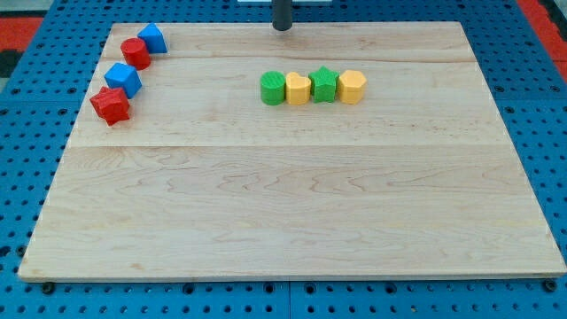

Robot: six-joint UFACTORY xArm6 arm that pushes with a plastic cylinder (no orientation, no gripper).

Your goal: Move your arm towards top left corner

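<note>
My tip is at the top edge of the wooden board, near the middle, above and apart from the row of blocks. Near the top left corner lie a blue block, a red cylinder, a blue cube and a red star-shaped block, in a slanting line. In the upper middle a green cylinder, a yellow block, a green star-shaped block and a yellow block stand touching in a row.
The board lies on a blue perforated table. A red surface shows at the view's top right corner.
</note>
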